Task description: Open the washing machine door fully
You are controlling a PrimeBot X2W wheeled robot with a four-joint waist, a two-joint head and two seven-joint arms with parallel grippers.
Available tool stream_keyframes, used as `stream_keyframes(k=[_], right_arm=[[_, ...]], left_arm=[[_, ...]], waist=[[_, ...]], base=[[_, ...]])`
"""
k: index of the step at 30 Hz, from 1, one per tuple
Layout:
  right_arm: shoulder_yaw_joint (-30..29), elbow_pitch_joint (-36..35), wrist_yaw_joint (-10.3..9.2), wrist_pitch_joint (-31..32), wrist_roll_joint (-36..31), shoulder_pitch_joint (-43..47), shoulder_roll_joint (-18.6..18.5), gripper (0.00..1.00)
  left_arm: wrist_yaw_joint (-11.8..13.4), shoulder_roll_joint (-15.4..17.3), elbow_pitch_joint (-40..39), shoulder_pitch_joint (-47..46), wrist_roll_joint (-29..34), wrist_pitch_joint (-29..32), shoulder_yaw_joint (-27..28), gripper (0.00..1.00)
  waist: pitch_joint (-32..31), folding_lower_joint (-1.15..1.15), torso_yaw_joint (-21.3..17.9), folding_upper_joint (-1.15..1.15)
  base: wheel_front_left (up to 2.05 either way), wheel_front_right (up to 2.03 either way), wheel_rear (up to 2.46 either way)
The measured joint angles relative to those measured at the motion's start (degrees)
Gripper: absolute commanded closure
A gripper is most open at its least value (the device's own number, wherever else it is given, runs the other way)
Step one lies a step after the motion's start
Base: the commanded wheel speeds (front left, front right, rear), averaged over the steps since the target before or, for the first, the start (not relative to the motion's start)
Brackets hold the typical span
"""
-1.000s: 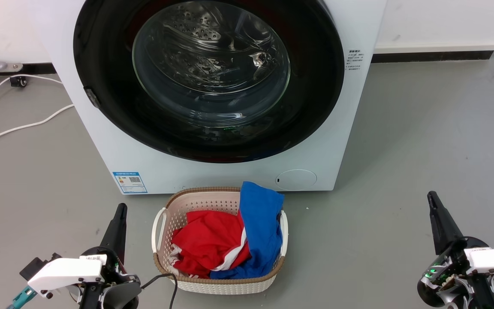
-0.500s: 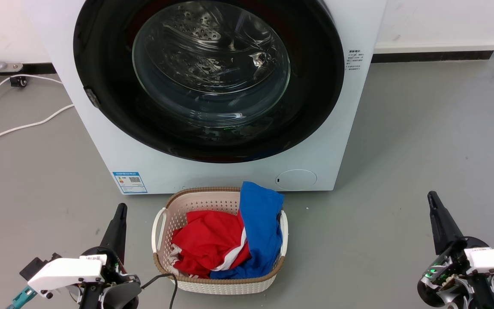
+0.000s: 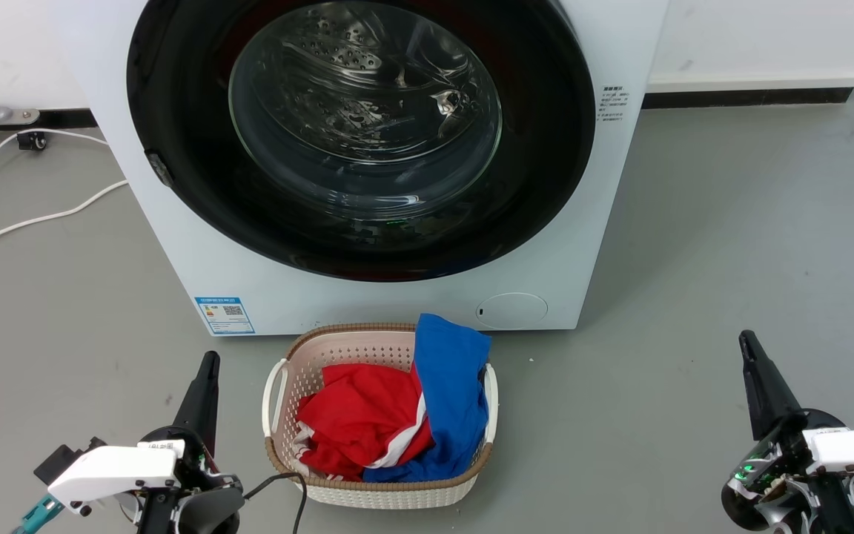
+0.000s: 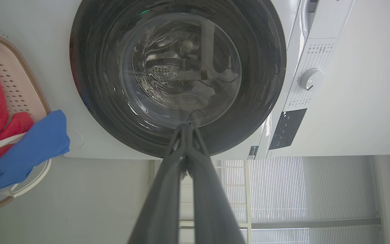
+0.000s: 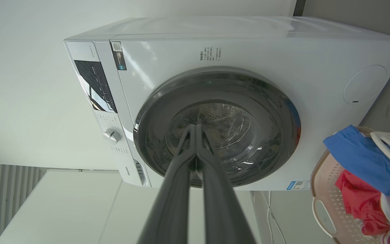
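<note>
Nearest to us, at the lower left of the head view, our left tool (image 3: pixel 208 361) points up from its pale wrist. Its two dark fingers are pressed together to the tip and hold nothing. At the lower right, the right tool (image 3: pixel 746 340) stands the same way, fingers closed on each other and empty. Both wrist views show each pair of fingers meeting at the tip. Both tools are well apart from the machine.

Between the tools, on the grey floor (image 3: pixel 731 222), sits a pale woven basket (image 3: pixel 397 495) with a brown rim. A red garment (image 3: pixel 356 415) fills its left side. A blue garment (image 3: pixel 449 386) lies over its right side and drapes up past the far rim. A black cable (image 3: pixel 295 486) curls at the basket's near left corner.

Just beyond the basket stands the white washing machine (image 3: pixel 190 245). Low on its front are a blue label (image 3: pixel 224 315) at the left and a small round white flap (image 3: pixel 512 310) at the right.

Above these, the washing machine door (image 3: pixel 364 133) spans nearly the whole front. It is a glossy black ring around a bulging clear glass centre, with the steel drum visible through the glass. The door lies closed against the machine's front. A small grey piece (image 3: pixel 160 169) sits at its left edge.

Farther left, a white cable (image 3: pixel 34 219) trails across the floor towards the wall.
</note>
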Motion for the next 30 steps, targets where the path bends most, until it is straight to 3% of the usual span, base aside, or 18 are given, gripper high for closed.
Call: stream_keyframes(k=[3,4,15,30], right_arm=[[0.0,0.5,-0.01,0.0,0.0,0.4,0.0,1.00],[0.1,1.0,-0.01,0.0,0.0,0.9,0.1,0.00],[-0.6,1.1,-0.10,-2.6,-3.5,3.1,0.3,0.00],[-1.5,-5.8,-0.09,-6.3,-22.8,4.4,0.3,0.00]], left_arm=[[0.0,-0.1,0.6,0.4,0.0,-0.1,-0.1,1.00],[0.0,-0.2,1.1,0.8,0.0,-0.1,-0.1,0.00],[0.0,-0.3,0.7,2.5,2.7,-2.7,-0.6,0.00],[4.6,-0.3,-4.9,2.6,21.1,-6.4,-1.7,0.00]], waist=[[0.0,0.00,0.0,0.00],[0.0,0.00,0.0,0.00],[0.1,0.00,0.0,0.00],[0.4,0.00,0.0,0.00]], base=[[0.00,0.00,0.00],[0.00,0.00,0.00],[0.00,0.00,0.00],[0.00,0.00,0.00]])
